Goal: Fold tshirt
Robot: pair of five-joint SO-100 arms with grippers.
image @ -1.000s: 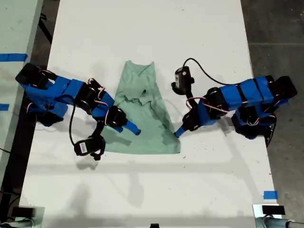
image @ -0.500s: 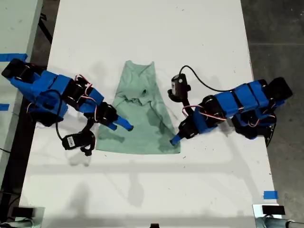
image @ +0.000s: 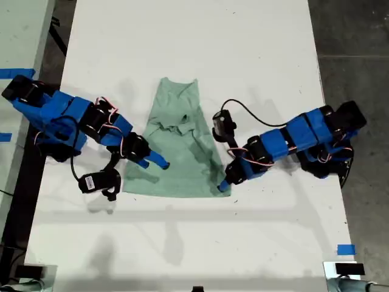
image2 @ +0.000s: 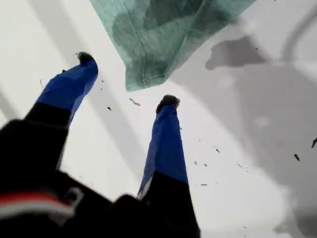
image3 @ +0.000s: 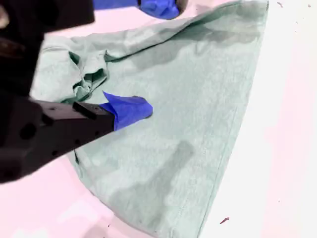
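The pale mint-green tshirt (image: 181, 146) lies partly folded on the white table (image: 194, 42), narrow at the far end, wide at the near hem. My first gripper (image: 223, 185) is the one on the exterior view's right. It sits at the hem's corner on that side, open, and the cloth corner (image2: 143, 79) lies just beyond its two blue fingertips (image2: 168, 101). My second gripper (image: 157, 160), on the exterior view's left, reaches over that side of the shirt. One blue fingertip (image3: 130, 110) hovers over the tshirt (image3: 188, 99); its other jaw is visible too.
Blue tape marks (image: 345, 249) sit near the table's edge at the exterior view's lower right. A black cable (image: 249, 108) loops from the first arm beside the shirt. Grey floor (image: 352, 48) borders the table on the exterior view's right.
My first gripper has slid down along the shirt's edge to the hem corner. My second gripper pulled back toward the exterior view's left, then held still.
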